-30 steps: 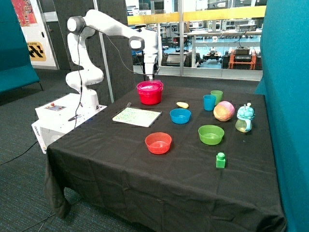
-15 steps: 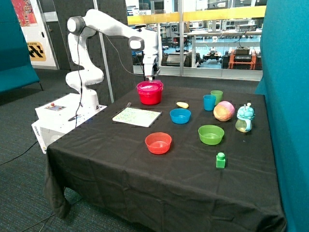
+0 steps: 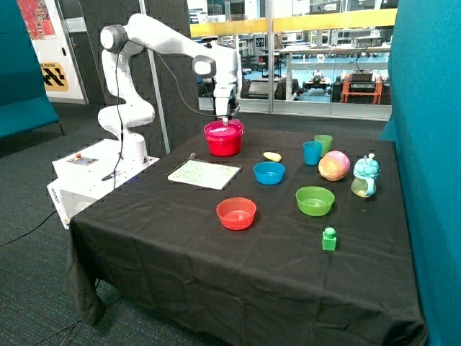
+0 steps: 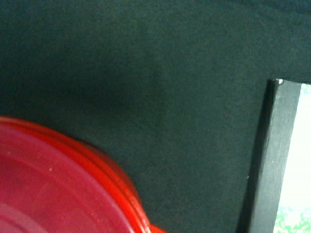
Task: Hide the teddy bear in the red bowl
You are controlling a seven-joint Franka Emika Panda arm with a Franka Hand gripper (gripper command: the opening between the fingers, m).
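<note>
Now my claw (image 3: pixel 227 120) hangs directly above the red bowl (image 3: pixel 224 142), which a magenta plate (image 3: pixel 224 130) covers; whether the claw is spread, I cannot tell. Teddy bear: not visible, presumably beneath the plate, straight below me.

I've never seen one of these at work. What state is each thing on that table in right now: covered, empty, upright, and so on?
red bowl: upright, covered by a magenta plate
teddy bear: not visible
gripper: down at the plate on the red bowl
orange-red bowl: upright, empty
blue bowl: upright, empty
green bowl: upright, empty
blue cup: upright
green cup: upright
</note>
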